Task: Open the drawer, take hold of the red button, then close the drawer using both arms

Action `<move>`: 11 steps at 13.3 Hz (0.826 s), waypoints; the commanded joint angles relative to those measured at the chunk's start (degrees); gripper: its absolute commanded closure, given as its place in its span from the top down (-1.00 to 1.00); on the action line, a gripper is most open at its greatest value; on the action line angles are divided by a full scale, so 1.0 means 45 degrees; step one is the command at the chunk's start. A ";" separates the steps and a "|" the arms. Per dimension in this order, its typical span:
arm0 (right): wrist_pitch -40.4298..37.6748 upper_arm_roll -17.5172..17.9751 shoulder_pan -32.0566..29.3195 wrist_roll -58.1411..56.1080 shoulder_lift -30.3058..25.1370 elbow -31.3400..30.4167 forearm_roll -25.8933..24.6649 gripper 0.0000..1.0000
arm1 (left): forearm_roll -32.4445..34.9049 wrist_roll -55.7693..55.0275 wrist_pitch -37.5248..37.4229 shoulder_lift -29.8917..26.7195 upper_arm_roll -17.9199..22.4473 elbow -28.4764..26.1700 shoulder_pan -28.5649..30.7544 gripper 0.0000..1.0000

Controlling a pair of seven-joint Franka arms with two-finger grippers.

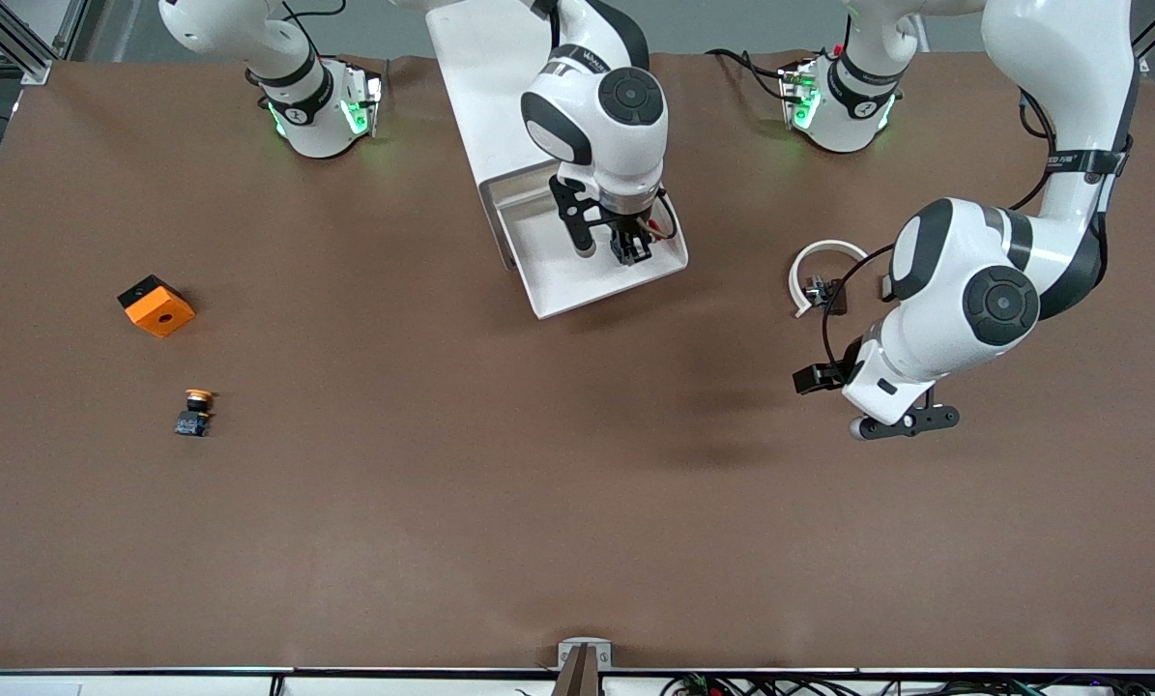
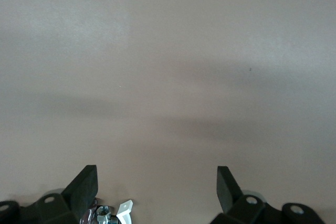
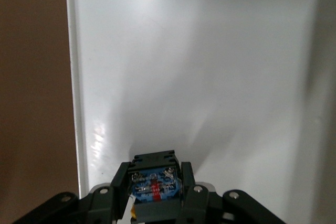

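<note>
While your right gripper (image 3: 156, 188) pinches the small, light button's (image 3: 155, 184) hard body inside the drawer (image 1: 558, 280), your left gripper (image 2: 157, 190) waits wide open and empty over the desk (image 1: 577, 503).

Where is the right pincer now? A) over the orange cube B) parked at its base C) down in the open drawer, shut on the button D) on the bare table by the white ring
C: the right pincer is down in the open drawer, and its wrist view shows its fingers shut on the button.
</note>
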 commanded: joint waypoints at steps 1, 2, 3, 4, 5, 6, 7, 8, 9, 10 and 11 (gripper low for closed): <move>0.0243 -0.0061 0.0170 0.0168 0.0294 0.0292 -0.0186 -1.00 | -0.0088 -0.0035 0.0044 -0.0119 -0.0053 0.0050 0.0182 1.00; 0.0243 -0.0061 0.0150 0.0148 0.0275 0.0311 -0.0186 -1.00 | -0.0088 -0.0054 0.0044 -0.0080 -0.0053 0.0128 0.0144 1.00; 0.0204 -0.0061 0.0054 0.0148 0.0274 0.0447 -0.0186 -1.00 | -0.0127 -0.0054 0.0025 -0.0080 -0.0053 0.0187 0.0105 1.00; 0.0107 -0.0061 -0.0025 0.0013 0.0236 0.0680 -0.0167 -1.00 | -0.0128 -0.0035 0.0024 -0.0080 -0.0053 0.0226 0.0027 1.00; -0.0010 -0.0119 -0.0083 -0.0221 0.0177 0.0992 -0.0147 -1.00 | -0.0166 -0.0112 0.0024 -0.0080 -0.0053 0.0265 0.0026 1.00; -0.0320 -0.0120 -0.0335 -0.0571 0.0080 0.1382 -0.0089 -1.00 | -0.0167 -0.0113 -0.0014 -0.0099 -0.0073 0.0285 0.0103 1.00; -0.1019 -0.0100 -0.0705 -0.1019 0.0060 0.1772 -0.0030 -1.00 | -0.0186 -0.0113 -0.0034 -0.0138 -0.0073 0.0304 0.0123 1.00; -0.1742 -0.0081 -0.0941 -0.1565 0.0060 0.2279 -0.0030 -1.00 | -0.0244 -0.0113 -0.0034 -0.0138 -0.0073 0.0324 0.0124 1.00; -0.2465 -0.0080 -0.1195 -0.2402 0.0040 0.2767 -0.0010 -1.00 | -0.0457 -0.0132 -0.0034 -0.0138 -0.0073 0.0324 0.0104 1.00; -0.3052 -0.0100 -0.1449 -0.3319 -0.0037 0.2927 -0.0010 -1.00 | -0.0556 -0.0132 -0.0015 -0.0138 -0.0073 0.0343 0.0027 1.00; -0.3425 -0.0119 -0.1703 -0.4160 -0.0367 0.2929 -0.0010 -1.00 | -0.0577 -0.0152 0.0024 -0.0138 -0.0073 0.0421 -0.0013 1.00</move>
